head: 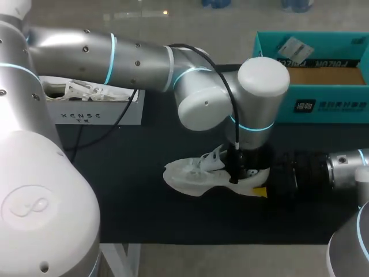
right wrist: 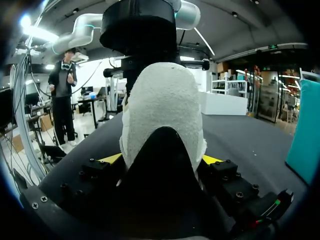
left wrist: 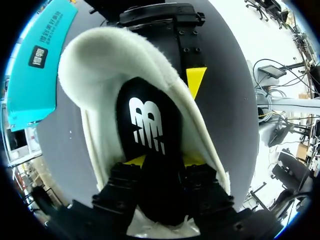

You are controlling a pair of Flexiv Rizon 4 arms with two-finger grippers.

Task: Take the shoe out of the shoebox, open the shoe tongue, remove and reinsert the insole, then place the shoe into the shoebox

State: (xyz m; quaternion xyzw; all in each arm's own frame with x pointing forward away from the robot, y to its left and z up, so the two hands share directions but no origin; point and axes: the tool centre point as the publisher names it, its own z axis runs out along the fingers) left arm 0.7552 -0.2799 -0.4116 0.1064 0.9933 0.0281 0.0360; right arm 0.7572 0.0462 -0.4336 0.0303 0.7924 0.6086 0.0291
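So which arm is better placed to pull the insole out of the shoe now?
Left, I'd say: the left gripper points down into the shoe with the black insole between its fingers, while the right gripper clamps the heel from the side, steadying it.

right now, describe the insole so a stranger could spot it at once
On the black mat, find the white shoe near the teal shoebox. The insole lies inside it: the only black piece, with a white mark, between the left gripper's fingers.

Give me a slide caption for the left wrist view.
Left gripper pinches the black insole inside the white shoe.
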